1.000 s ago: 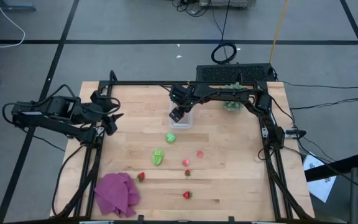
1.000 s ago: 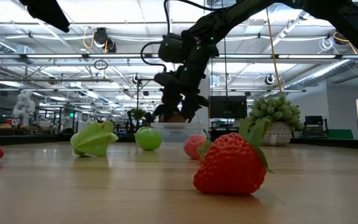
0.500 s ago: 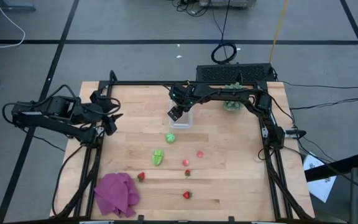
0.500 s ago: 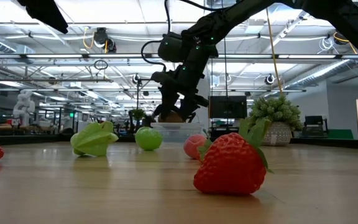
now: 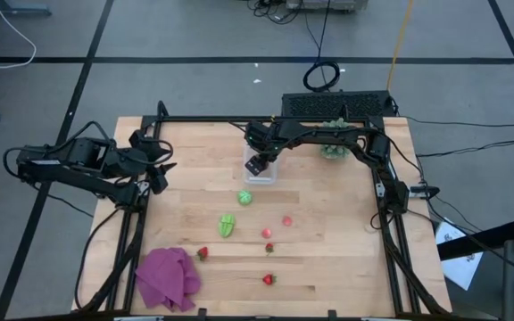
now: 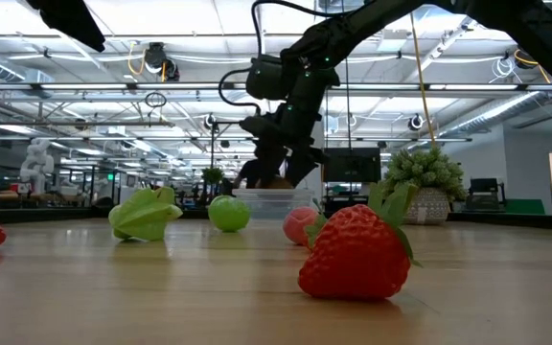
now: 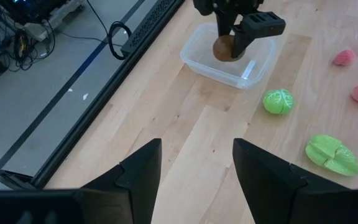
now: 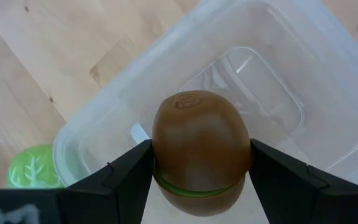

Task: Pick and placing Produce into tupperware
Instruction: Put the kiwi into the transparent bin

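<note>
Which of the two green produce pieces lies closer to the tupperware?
The round green piece, just in front of the tupperware; the lobed, star-shaped green one lies farther toward the table's front.

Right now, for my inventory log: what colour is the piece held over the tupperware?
Brown, with a thin green band around the kiwi; clearest in the right wrist view.

My overhead camera looks down at an angle on the whole bench [image 5: 328, 232] from far up. My low camera sits at bench-top level, facing across into the room, very close to a strawberry [image 6: 356, 251]. The left wrist camera looks past its own claw [image 7: 196, 177] toward the tupperware [image 7: 229, 56] well ahead. The right wrist camera hangs right above that tupperware [image 8: 241, 93], beyond its claw [image 8: 201, 171]. All four views share the tupperware.
</note>
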You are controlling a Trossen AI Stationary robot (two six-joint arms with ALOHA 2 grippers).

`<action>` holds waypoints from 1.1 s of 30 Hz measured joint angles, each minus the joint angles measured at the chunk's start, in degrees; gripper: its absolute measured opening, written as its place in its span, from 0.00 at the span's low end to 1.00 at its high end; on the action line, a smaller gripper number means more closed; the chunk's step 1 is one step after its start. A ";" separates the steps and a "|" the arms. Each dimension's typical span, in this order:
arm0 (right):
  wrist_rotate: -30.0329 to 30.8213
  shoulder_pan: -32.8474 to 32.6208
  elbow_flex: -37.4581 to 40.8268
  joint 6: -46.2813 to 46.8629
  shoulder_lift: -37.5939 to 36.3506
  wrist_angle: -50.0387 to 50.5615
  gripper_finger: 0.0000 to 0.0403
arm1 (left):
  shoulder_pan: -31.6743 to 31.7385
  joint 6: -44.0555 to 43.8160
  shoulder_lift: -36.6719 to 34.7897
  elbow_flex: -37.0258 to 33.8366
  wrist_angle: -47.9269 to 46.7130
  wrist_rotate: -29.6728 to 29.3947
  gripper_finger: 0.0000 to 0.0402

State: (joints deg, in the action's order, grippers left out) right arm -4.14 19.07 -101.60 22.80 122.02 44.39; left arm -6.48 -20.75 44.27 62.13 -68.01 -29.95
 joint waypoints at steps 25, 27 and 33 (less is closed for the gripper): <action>1.37 0.09 0.00 -0.71 0.00 1.34 0.60 | 0.02 0.08 0.00 0.00 0.58 -0.11 0.51; 1.36 0.09 0.00 -0.99 0.00 1.34 0.60 | 0.02 0.73 0.00 0.00 0.59 -0.13 0.51; 1.36 0.09 0.00 -1.00 0.00 1.35 0.60 | 0.01 1.20 0.00 0.00 0.87 -0.13 0.51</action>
State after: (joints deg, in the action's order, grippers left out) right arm -2.79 19.16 -101.60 21.80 122.02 45.74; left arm -6.47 -19.55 44.27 62.13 -67.13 -30.09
